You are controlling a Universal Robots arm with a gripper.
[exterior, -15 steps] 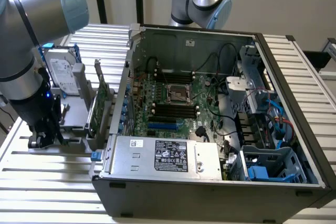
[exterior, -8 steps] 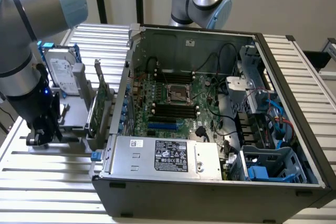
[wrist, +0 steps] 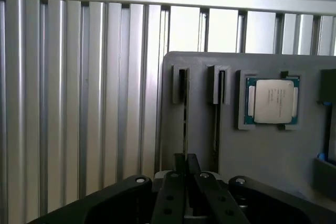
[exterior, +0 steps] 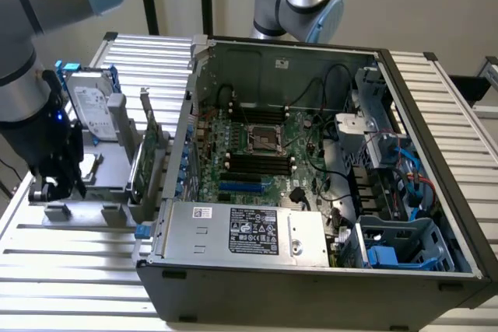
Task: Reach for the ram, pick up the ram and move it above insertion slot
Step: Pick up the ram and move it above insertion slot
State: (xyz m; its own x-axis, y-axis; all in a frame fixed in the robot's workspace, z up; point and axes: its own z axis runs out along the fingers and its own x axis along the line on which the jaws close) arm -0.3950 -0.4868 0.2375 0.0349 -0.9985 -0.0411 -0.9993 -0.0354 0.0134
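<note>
The worktop (exterior: pixel 443 114) is silver, ribbed in long parallel slats. A plain matt grey tray (wrist: pixel 262 156) carries a CPU (wrist: pixel 273 100) with a silver lid and a teal-green border. The gripper (wrist: pixel 186 165) is black. Inside the dark grey case (exterior: pixel 311 293), the motherboard (exterior: pixel 226 126) is green, with black slots (exterior: pixel 261 162) and one blue slot (exterior: pixel 241 187). The hard drive (exterior: pixel 89 103) is silver with blue rails (exterior: pixel 68 68).

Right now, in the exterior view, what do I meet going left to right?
The gripper → silver hard drive → green expansion card → CPU socket on the motherboard → grey drive cage.
</note>
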